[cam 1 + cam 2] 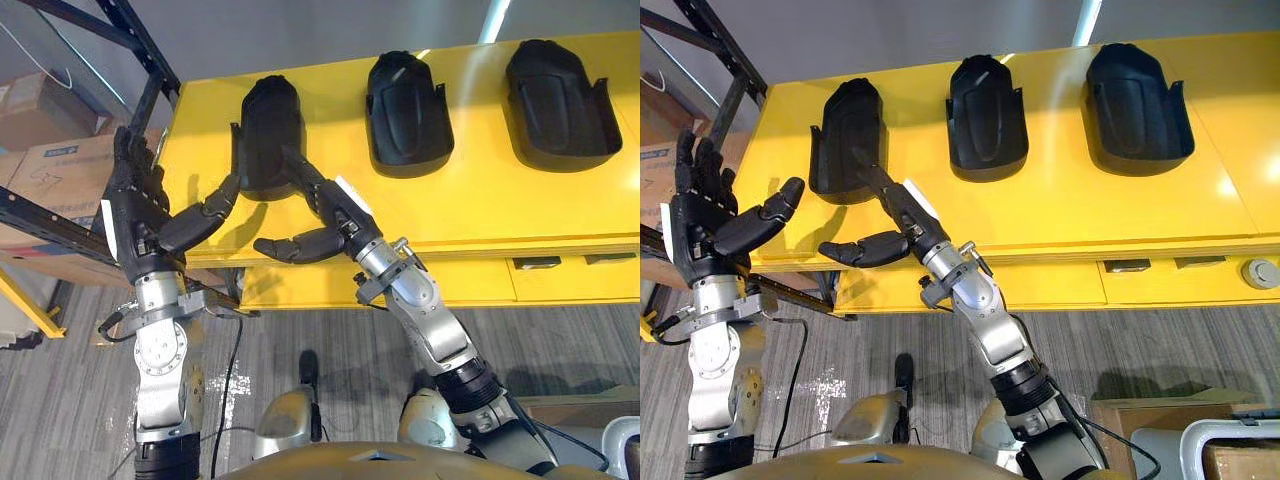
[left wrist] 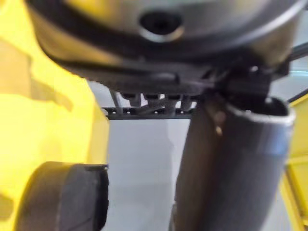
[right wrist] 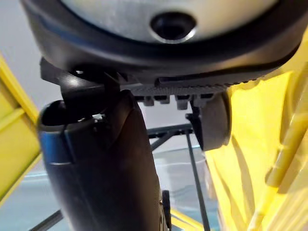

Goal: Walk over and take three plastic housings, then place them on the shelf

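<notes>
3 black plastic housings lie in a row on the yellow table (image 1: 480, 215). The leftmost housing (image 1: 268, 135) is the one both hands frame; middle housing (image 1: 405, 100) and right housing (image 1: 555, 95) sit well apart from them. Right hand (image 1: 325, 215) is open, fingers straight, tips at the housing's near edge, thumb spread below. Left hand (image 1: 150, 215) is open too, just beside the housing's left side, not touching. My read: to lift cleanly, close in from both sides evenly, keep it level, w/o nudging it toward its neighbour.
</notes>
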Robot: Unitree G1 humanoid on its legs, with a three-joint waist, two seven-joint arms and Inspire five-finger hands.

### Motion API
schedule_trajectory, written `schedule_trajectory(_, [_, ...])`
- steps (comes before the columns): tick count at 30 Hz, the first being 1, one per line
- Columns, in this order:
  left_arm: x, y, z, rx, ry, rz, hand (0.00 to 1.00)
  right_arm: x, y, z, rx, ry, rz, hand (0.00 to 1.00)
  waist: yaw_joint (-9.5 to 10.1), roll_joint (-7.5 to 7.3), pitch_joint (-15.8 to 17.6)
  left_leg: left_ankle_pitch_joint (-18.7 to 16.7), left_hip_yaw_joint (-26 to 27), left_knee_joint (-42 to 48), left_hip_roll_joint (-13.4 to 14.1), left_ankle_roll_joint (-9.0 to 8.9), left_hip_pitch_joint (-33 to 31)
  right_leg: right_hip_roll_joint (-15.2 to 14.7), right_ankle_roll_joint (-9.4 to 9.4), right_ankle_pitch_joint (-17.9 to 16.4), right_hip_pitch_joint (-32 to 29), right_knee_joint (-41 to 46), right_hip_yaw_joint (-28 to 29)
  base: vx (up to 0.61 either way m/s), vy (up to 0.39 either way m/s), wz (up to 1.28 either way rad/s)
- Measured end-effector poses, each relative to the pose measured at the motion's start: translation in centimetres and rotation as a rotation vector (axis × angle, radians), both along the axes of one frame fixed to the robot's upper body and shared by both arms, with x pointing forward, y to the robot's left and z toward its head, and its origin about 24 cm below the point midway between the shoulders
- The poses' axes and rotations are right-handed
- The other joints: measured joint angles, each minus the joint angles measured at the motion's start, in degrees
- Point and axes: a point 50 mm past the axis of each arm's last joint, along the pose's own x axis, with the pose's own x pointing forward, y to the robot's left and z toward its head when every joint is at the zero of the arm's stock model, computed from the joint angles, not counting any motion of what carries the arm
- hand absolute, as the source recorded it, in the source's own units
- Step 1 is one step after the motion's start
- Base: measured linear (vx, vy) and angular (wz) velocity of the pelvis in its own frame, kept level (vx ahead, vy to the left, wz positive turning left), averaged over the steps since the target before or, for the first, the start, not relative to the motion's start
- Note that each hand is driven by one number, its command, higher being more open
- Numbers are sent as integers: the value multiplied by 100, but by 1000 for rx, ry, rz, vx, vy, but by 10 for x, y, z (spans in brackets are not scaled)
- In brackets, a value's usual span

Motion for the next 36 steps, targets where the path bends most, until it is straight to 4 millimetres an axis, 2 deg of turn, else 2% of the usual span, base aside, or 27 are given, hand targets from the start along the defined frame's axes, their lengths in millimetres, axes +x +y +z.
schedule_trajectory(8, [-1,1,-3,-9,16,18,100,1,0,2,5,-6,-19,100,63,-55,32,1,-72,15,-4,-2,-154,-3,-2,-5,-92,-12,-77,20,-16,4])
schedule_trajectory(14, [-1,-1,-3,33,33,32,100,4,1,7,8,-24,-26,100,65,-205,128,0,-70,13,-2,-3,-156,-2,-12,-12,-97,-10,-75,0,0,0])
schedule_trajectory(23, [5,-10,-15,60,96,-19,100,7,-1,17,17,-69,-48,100,36,-251,162,-2,-35,-1,1,-4,-150,7,-4,-4,-111,-34,-44,0,-2,-1])
schedule_trajectory(27, [6,-15,-15,64,95,-48,100,-5,-30,39,123,-178,-172,100,39,-266,171,-37,54,0,7,-9,-90,27,13,26,-75,-99,31,11,-14,-11])
schedule_trajectory(29, [5,-15,-15,66,98,-52,100,-12,-54,51,179,-253,-268,100,29,-290,182,-79,152,-1,12,-5,22,40,19,30,-23,-120,121,19,-9,-22])
schedule_trajectory(31, [-1,-14,-16,71,103,-53,100,-27,-88,60,211,-338,-400,100,-24,-310,180,-169,283,7,34,-12,177,86,28,66,106,-241,229,23,-6,-30])
schedule_trajectory(33, [-10,-13,-13,84,93,-59,100,-39,-121,58,203,-367,-525,100,-115,-378,138,-259,439,30,80,-31,275,158,26,116,186,-388,353,35,-8,-34])
schedule_trajectory(36, [-12,-15,-7,97,67,-88,100,-49,-149,50,143,-350,-630,100,-172,-434,108,-323,560,32,144,-70,361,245,14,165,246,-511,448,36,-17,-25])
